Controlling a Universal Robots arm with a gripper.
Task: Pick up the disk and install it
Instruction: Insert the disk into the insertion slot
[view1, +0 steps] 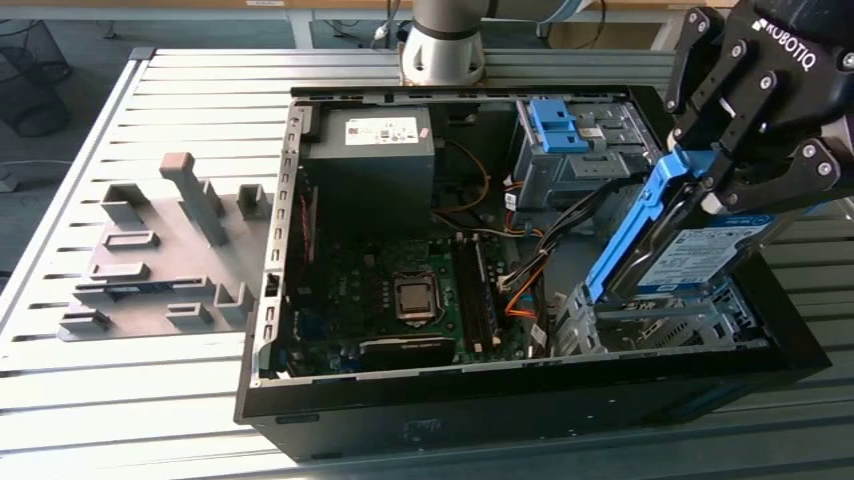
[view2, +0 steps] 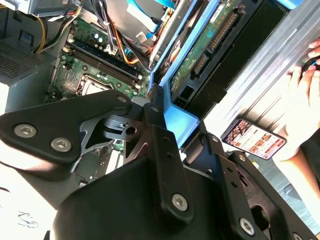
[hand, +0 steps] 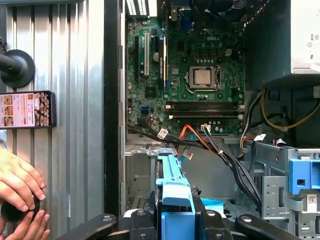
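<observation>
The disk (view1: 687, 250), silver with a white-and-blue label and a blue plastic frame, hangs steeply tilted over the metal drive cage (view1: 654, 325) at the exterior view's right of the open computer case (view1: 534, 378). My gripper (view1: 731, 185) is shut on the disk's upper end. In the second wrist view the disk's green circuit-board underside (view2: 200, 55) and blue frame run away from my gripper (view2: 159, 117). In the first wrist view the blue frame (hand: 172, 192) sticks out from my gripper (hand: 175, 222) above the cage.
Inside the case lie the motherboard (view1: 400, 290), a grey power supply (view1: 380, 150), loose cables (view1: 514, 285) and a bay with a bare blue clip (view1: 554, 125). A grey fixture (view1: 160, 250) sits on the slatted table. A person's hands (hand: 20, 185) and a phone (hand: 27, 109) are beside the case.
</observation>
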